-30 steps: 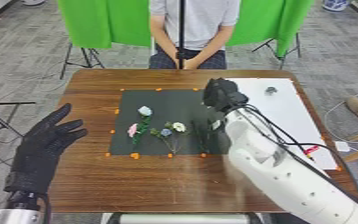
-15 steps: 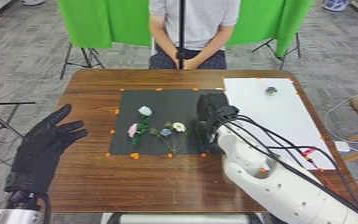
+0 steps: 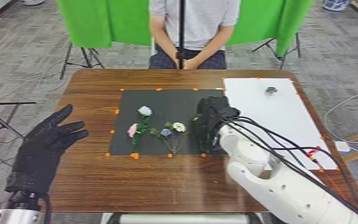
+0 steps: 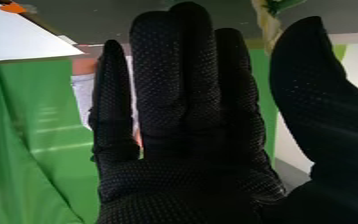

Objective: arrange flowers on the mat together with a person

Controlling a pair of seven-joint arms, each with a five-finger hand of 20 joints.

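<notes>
Flowers (image 3: 145, 110) (white, pink and greyish blue) are laid on the dark mat (image 3: 162, 98). Over the mat's right side the right hand (image 3: 213, 120) is held low, fingers partly closed; the left hand (image 3: 44, 142), open, is held near the table's (image 3: 158, 185) left edge.

A brown wooden counter (image 3: 149, 187) stands on grey carpet (image 3: 29, 62). Beyond its far edge hangs a bright green cloth (image 3: 104, 25), which also appears in the right wrist view. A thin black pole (image 3: 182, 30) rises upright in front of it. Black tripod legs (image 3: 87, 57) spread beneath the cloth's left part, with another dark stand (image 3: 2, 103) at the left edge. A blue-and-white object (image 3: 335, 4) sits at the far right, and a small white box (image 3: 342, 146) lies just beside the counter's right side.
</notes>
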